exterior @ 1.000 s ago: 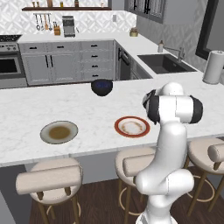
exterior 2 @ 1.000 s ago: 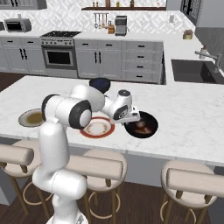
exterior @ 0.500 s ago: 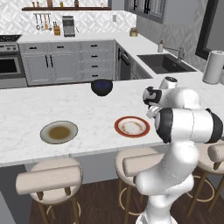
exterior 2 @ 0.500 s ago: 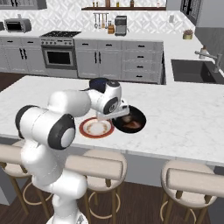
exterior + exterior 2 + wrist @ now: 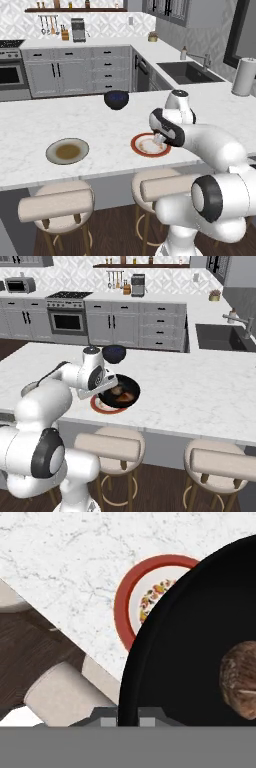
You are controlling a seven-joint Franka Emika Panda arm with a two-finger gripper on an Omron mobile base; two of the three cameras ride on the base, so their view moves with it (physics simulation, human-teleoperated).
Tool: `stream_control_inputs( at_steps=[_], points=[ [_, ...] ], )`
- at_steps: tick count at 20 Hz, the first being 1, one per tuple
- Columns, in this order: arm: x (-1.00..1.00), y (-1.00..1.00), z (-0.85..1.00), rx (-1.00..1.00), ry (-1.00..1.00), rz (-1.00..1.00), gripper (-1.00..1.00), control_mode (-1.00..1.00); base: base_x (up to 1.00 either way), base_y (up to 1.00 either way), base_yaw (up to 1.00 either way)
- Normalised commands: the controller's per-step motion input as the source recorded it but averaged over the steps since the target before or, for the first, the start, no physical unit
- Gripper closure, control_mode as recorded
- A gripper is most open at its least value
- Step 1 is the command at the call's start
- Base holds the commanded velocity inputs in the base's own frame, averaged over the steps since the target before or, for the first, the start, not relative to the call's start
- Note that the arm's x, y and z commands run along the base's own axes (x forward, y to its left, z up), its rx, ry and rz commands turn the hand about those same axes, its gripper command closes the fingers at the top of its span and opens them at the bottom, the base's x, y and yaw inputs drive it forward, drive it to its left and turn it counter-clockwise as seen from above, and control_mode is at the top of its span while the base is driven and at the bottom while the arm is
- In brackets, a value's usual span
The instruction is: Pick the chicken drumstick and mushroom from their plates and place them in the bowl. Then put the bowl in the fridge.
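While the two-finger gripper (image 5: 127, 722) stands closed on the near rim of the glossy black round bowl (image 5: 131, 387), the bowl hangs clear of the white marble island counter (image 5: 30, 120), above the white plate with the broad red-orange rim (image 5: 146, 145).

**Change.** A second ago the bowl was beside that plate, on its right in the right base view. It has since travelled left with the hand and now covers most of the plate. The surroundings match the earlier frames, so the base has not driven.

**Contents.** Orange-brown food (image 5: 119, 392) lies inside the bowl. The hand view shows one brown rounded piece (image 5: 242, 684). Whether this is the drumstick, and whether the mushroom is with it, cannot be told.

**Status.** Both the red-rimmed plate and the grey-olive plate with a brownish centre (image 5: 67, 151) look bare. Loading therefore appears complete, and the fridge transfer is not yet done.

**Note.** A smaller dark navy bowl (image 5: 116, 99) sits unmoved at the counter's far edge.
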Motion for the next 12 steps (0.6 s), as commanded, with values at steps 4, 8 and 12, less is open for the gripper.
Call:
stream_control_inputs(
  at_steps=[4,8,12],
  points=[
    [-0.73,0.77,0.59,-0.07,0.0,0.14,1.0,-1.0,0.0,0.0,0.0],
    [-0.78,0.83,0.42,-0.17,0.0,0.14,1.0,-1.0,0.0,0.0,0.0],
    [-0.84,0.41,0.36,-0.1,0.0,0.07,1.0,-1.0,0.0,0.0,0.0]
  ],
)
